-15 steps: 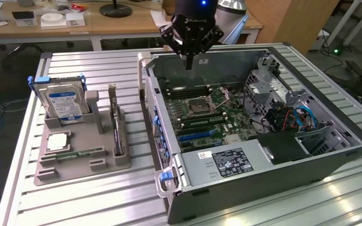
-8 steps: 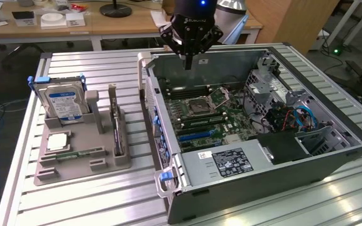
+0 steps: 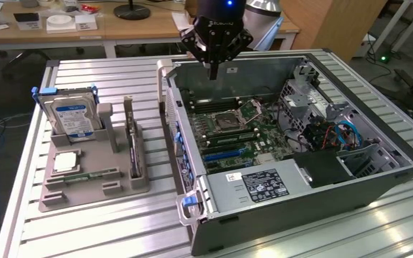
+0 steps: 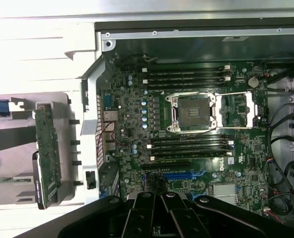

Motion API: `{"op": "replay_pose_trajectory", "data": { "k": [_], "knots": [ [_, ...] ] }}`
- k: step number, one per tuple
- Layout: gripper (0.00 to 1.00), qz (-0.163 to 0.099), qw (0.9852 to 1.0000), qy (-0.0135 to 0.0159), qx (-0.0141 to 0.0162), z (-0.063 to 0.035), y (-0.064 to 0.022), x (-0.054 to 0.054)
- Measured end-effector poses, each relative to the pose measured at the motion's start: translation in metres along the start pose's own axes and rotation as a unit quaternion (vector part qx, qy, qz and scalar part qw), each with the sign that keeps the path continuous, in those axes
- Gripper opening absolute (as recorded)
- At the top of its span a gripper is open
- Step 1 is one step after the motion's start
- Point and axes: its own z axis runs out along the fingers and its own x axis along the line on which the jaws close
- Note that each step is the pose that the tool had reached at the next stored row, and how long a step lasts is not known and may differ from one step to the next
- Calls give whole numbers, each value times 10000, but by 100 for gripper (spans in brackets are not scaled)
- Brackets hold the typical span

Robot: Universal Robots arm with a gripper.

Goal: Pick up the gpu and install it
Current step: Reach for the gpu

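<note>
The gpu stands on its long edge in a slot of the grey holder tray, at the exterior view's left of the computer case; its pale bracket end points away from the table's front. In the wrist view the gpu shows as a board studded with components beside the case wall. My gripper hangs above the far part of the open case, over the motherboard, well apart from the card. Its fingers are shut together with nothing between them. My gripper hovers over the CPU socket area.
The open computer case lies on a slatted metal table. A hard drive with a blue label, a CPU chip and a memory stick share the tray. Cables and a power supply fill the case's near side.
</note>
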Motion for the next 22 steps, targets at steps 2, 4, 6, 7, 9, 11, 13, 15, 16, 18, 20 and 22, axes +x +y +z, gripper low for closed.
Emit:
{"op": "replay_pose_trajectory", "data": {
  "k": [2, 4, 6, 7, 9, 11, 13, 15, 16, 18, 20, 22],
  "knots": [
    [11, 0, 10000, 0, 0, 0, -2, 4],
    [11, 0, 10000, 0, 0, 0, -3, 8],
    [11, 0, 10000, 0, 0, -1, -5, 12],
    [11, 0, 10000, 0, 0, -1, -6, 14],
    [11, 0, 10000, 0, 0, -1, -8, 17],
    [11, 0, 10000, 0, 0, -1, -14, 35],
    [11, 0, 10000, 0, 0, -2, -15, 38],
    [11, 0, 10000, 0, 0, -2, -19, 47],
    [11, 0, 10000, 0, 0, -2, -20, 49],
    [11, 0, 10000, 0, 0, -2, -22, 54],
    [11, 0, 10000, 0, 0, -3, -25, 57],
    [11, 0, 10000, 0, 0, -3, -28, 62]
  ]
}}
